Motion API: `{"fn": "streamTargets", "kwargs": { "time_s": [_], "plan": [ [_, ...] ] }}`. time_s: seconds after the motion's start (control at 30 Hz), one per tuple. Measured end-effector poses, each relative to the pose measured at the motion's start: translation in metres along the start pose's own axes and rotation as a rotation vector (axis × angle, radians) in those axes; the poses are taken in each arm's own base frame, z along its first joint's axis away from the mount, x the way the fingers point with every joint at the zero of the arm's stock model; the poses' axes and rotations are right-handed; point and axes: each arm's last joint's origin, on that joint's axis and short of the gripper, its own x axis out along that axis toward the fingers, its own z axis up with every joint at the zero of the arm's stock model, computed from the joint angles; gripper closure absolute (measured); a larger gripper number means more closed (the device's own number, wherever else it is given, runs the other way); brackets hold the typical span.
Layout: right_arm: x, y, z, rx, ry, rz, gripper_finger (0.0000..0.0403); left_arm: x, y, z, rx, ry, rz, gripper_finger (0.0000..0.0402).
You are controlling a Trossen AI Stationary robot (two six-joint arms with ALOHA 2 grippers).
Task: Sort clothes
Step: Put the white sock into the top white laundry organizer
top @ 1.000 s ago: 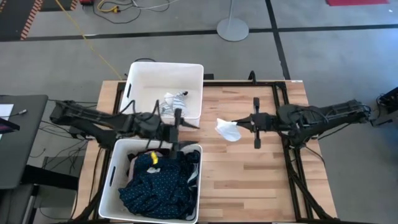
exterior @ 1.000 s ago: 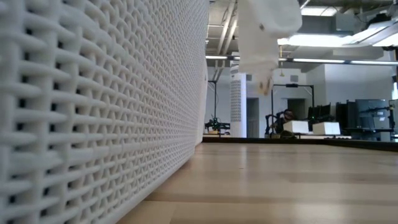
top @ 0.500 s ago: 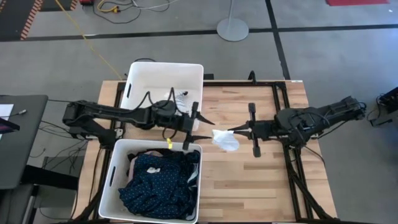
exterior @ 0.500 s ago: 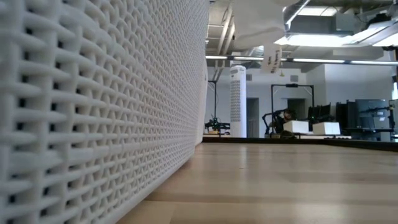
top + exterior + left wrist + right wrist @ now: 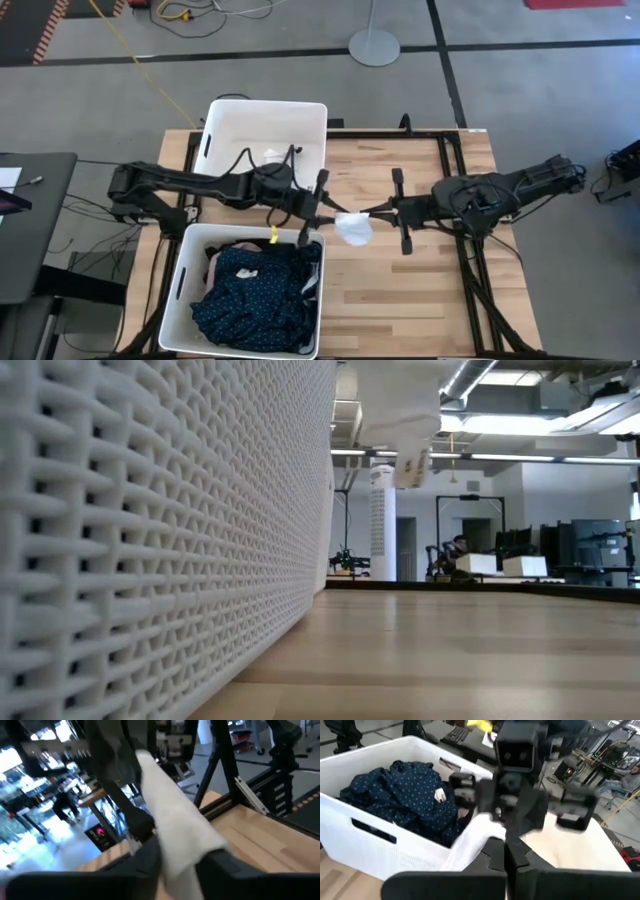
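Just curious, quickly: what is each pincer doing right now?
Left pincer: closing on the white garment.
Right pincer: shut, holding that same white garment above the table.

Seen from the right wrist: the right gripper point(image 5: 502, 851), fingers pressed together, pinches a white cloth point(image 5: 470, 842) above the wooden table point(image 5: 565, 852). Directly opposite, the left gripper point(image 5: 512, 817) meets the same cloth head-on. Beside them a white plastic bin point(image 5: 365, 827) holds a navy dotted garment point(image 5: 402, 790) bearing a small white tag.
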Motion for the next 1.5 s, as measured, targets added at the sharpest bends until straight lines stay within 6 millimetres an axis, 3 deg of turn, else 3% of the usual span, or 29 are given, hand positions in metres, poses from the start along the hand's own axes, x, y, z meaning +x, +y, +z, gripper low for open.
{"fn": "streamTargets", "kwargs": {
  "time_s": [0.07, 0.13, 0.3, 0.53, 0.7, 0.83, 0.97, 1.1, 1.2, 1.5],
  "plan": [
    [0.000, 0.000, -0.001, 0.002, 0.014, 0.005, 0.0403, -0.003, 0.001, 0.003, 0.034, 0.000, 0.000, 0.0357],
    [0.000, 0.001, -0.002, 0.004, 0.019, 0.004, 0.0403, -0.006, 0.001, 0.004, 0.054, 0.004, -0.002, 0.0388],
    [0.000, 0.000, -0.004, 0.034, 0.035, -0.002, 0.0382, -0.011, 0.001, 0.007, 0.092, 0.017, -0.010, 0.0398],
    [0.000, -0.002, -0.013, 0.095, 0.142, -0.079, 0.0294, -0.037, 0.020, 0.046, 0.191, 0.042, 0.077, 0.0400],
    [-0.002, 0.001, -0.024, 0.187, 0.258, -0.086, 0.0225, -0.066, 0.049, 0.076, 0.280, 0.182, 0.204, 0.0400],
    [-0.005, 0.008, -0.036, 0.271, 0.352, -0.077, 0.0198, -0.095, 0.086, 0.085, 0.253, 0.344, 0.311, 0.0401],
    [-0.006, 0.023, -0.051, 0.306, 0.442, -0.049, 0.0194, -0.127, 0.122, 0.078, 0.166, 0.486, 0.428, 0.0401],
    [-0.012, 0.039, -0.058, 0.340, 0.490, -0.029, 0.0200, -0.154, 0.142, 0.062, 0.036, 0.612, 0.488, 0.0401],
    [-0.018, 0.051, -0.059, 0.342, 0.516, -0.025, 0.0205, -0.167, 0.145, 0.053, -0.045, 0.667, 0.465, 0.0401],
    [-0.032, 0.072, -0.054, 0.317, 0.479, -0.027, 0.0214, -0.182, 0.134, 0.029, -0.209, 0.904, 0.352, 0.0399]
  ]
}}
